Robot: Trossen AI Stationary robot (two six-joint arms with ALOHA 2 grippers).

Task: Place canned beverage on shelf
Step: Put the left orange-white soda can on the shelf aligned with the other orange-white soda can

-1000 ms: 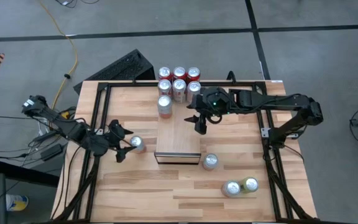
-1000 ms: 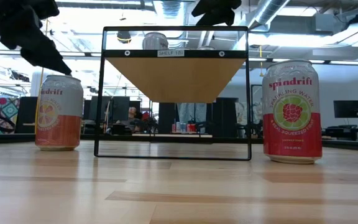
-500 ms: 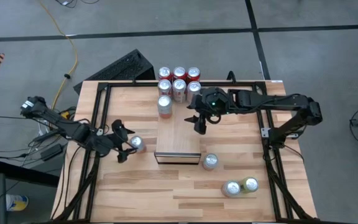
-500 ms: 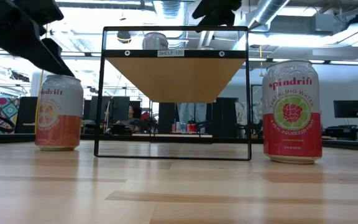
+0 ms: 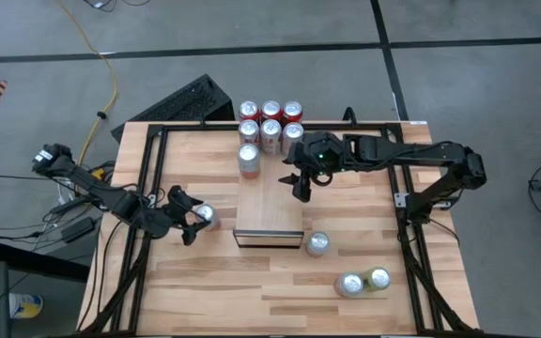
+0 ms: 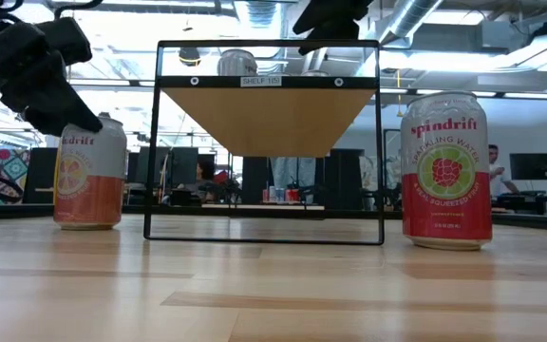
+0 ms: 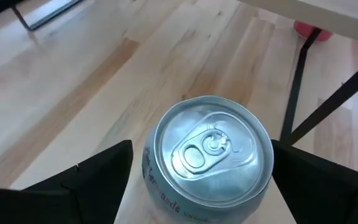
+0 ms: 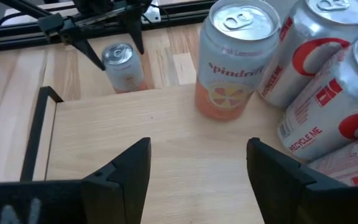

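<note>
Can: upright orange-and-silver aluminium can (image 7: 209, 160) stood between left hand's (image 5: 193, 223) spread fingers, unclamped.
Shelf: light-wood raised shelf (image 5: 272, 202) lay beside it, under right hand (image 5: 301, 187), open.

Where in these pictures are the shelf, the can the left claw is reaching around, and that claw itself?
shelf (image 5: 269, 202): high view, bare wood top.
orange can (image 7: 211, 149): left wrist view, silver lid.
left gripper (image 5: 193, 218): high view, midway between its open fingertips, either side of the can.

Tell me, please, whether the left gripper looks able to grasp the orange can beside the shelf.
Probably yes: the left gripper is open around the orange can, with nothing visible between them.
</note>
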